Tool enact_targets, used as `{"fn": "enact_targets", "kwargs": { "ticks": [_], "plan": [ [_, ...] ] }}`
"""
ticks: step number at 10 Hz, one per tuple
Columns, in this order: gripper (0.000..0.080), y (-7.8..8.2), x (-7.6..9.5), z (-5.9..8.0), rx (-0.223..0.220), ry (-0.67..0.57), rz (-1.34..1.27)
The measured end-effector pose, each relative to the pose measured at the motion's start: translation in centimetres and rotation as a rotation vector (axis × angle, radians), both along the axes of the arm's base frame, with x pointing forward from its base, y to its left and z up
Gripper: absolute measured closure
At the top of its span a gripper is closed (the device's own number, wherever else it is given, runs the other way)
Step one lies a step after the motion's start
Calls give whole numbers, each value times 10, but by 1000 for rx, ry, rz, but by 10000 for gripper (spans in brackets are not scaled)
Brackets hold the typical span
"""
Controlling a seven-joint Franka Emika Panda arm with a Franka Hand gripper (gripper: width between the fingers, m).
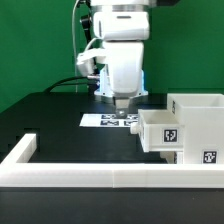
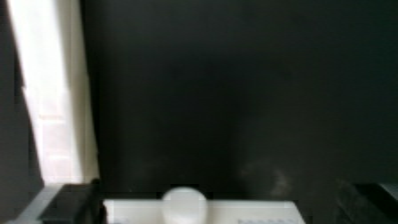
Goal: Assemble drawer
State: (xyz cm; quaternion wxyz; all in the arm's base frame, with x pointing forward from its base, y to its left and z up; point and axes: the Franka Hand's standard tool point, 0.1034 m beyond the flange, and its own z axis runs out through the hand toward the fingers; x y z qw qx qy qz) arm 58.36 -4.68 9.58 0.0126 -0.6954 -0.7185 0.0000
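The drawer's tall white housing stands at the exterior view's right. A white tray with a tag on its front sticks out of the housing's left side. My gripper points down just left of that tray, above the bare black table in front of the marker board. In the wrist view the dark fingers stand wide apart at the frame's edges. A blurred white part with a rounded knob lies between them. They do not touch it. A second tray is not in view.
A low white rail edges the black table along the front and turns back at the exterior view's left. A white strip runs along one side of the wrist view. Cables hang behind the arm.
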Motion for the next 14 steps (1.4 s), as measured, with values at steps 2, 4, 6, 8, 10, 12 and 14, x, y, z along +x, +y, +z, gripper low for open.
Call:
{"fn": "enact_targets", "kwargs": {
  "ticks": [2, 4, 6, 8, 10, 12, 14],
  "plan": [
    [150, 2, -2, -1, 4, 3, 7],
    [150, -6, -5, -14, 97, 15, -11],
    [150, -1, 5, -30, 169, 18, -14],
    [150, 5, 12, -38, 223, 16, -18],
    [150, 22, 16, -34, 220, -30, -49],
    [150, 19, 13, -37, 219, -23, -49],
    [150, 27, 15, -35, 221, -33, -36]
  ]
}}
